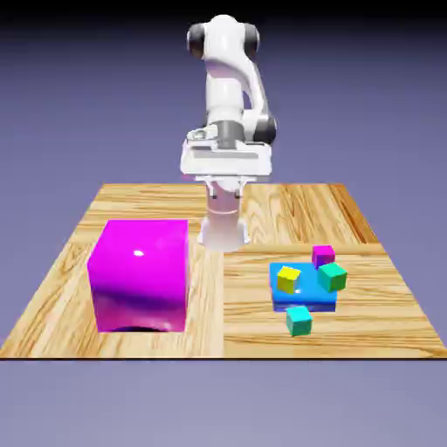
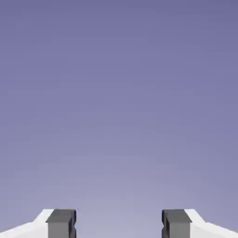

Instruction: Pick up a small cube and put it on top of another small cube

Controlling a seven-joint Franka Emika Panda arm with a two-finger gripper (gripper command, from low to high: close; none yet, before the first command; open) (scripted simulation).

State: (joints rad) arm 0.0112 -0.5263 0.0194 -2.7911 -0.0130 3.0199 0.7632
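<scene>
Since my gripper (image 2: 119, 223) hangs wide open, empty and staring at plain backdrop, the cyan cube (image 1: 299, 320) sits way off at about 5 o'clock, near the table's (image 1: 70, 262) front edge.

The bench (image 1: 131, 205) looks like light varnished wood with strong plank grain and a soft sheen. The big magenta block (image 1: 140, 275) is smooth and glossy, with a bright highlight on its top edge. The small cube (image 1: 299, 320) looks like smooth, matt plastic, the blue slab like smooth, glossy plastic. The arm (image 1: 229, 96) is smooth white, plastic-like; the hand's (image 2: 119, 224) fingertips (image 2: 61, 224) are matt grey.
</scene>
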